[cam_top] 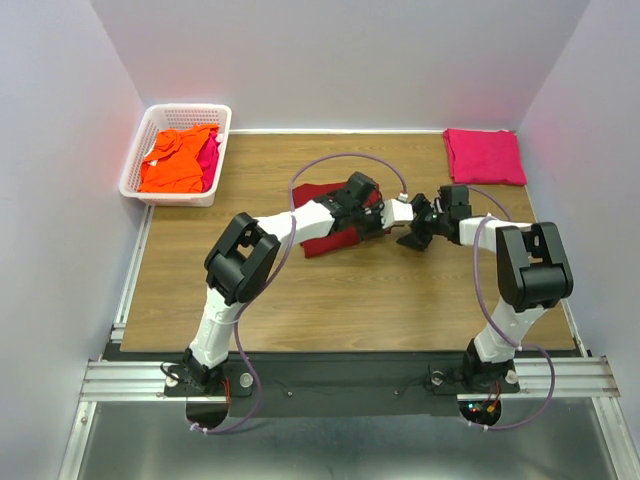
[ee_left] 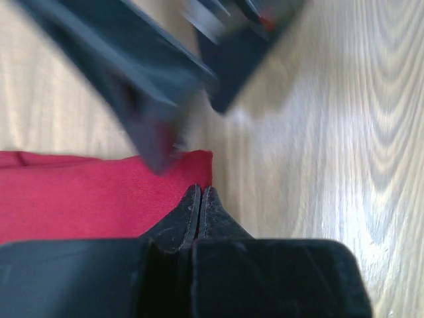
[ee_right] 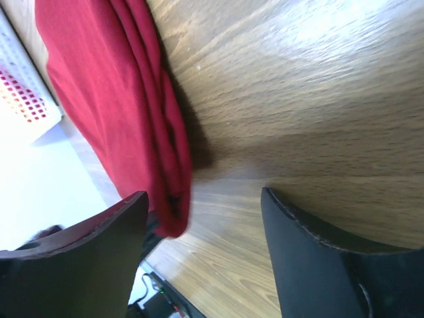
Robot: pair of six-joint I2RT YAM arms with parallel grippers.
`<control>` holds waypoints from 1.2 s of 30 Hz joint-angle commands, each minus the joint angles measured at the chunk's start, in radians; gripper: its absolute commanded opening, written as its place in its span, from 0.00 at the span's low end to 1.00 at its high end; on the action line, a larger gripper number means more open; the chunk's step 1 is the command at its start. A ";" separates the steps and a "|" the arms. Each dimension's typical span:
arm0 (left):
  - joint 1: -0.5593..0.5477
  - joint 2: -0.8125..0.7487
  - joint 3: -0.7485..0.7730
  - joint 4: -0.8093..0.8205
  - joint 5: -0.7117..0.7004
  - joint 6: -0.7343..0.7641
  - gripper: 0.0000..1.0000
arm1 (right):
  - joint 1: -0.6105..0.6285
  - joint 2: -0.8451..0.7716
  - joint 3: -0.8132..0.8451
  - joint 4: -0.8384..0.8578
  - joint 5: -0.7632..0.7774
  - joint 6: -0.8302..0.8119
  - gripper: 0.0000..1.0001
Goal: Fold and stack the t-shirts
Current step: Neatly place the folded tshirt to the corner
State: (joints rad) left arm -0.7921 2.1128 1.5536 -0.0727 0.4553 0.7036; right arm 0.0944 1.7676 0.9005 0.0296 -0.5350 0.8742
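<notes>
A dark red t-shirt [cam_top: 325, 235] lies folded in the middle of the table. My left gripper [cam_top: 384, 221] is over its right edge. In the left wrist view the left gripper [ee_left: 201, 193] is shut on the corner of the red shirt [ee_left: 79, 195]. My right gripper [cam_top: 416, 236] is just right of the shirt, low over the wood. In the right wrist view it [ee_right: 205, 215] is open and empty, with the shirt's folded edge [ee_right: 112, 99] by its left finger. A folded pink t-shirt [cam_top: 485, 156] lies at the back right.
A white lattice basket [cam_top: 136, 170] at the back left holds a crumpled orange t-shirt [cam_top: 175, 160] and a magenta one [cam_top: 210, 158]. The basket also shows in the right wrist view [ee_right: 23, 99]. Grey walls close in the table on three sides.
</notes>
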 commanded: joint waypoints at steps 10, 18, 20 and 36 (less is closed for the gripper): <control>0.016 -0.036 0.094 -0.016 0.106 -0.116 0.00 | 0.085 0.111 0.027 0.242 0.070 0.258 0.60; 0.025 -0.031 0.106 -0.018 0.105 -0.133 0.00 | 0.090 0.217 0.138 0.274 0.108 0.273 0.50; 0.028 -0.030 0.105 -0.018 0.106 -0.135 0.00 | 0.090 0.243 0.162 0.271 0.133 0.267 0.47; 0.036 0.001 0.151 -0.045 0.121 -0.139 0.00 | 0.120 0.411 0.291 0.277 0.242 0.200 0.31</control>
State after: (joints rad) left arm -0.7551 2.1128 1.6489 -0.1238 0.5388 0.5705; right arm 0.2050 2.1178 1.1801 0.3267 -0.3927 1.1301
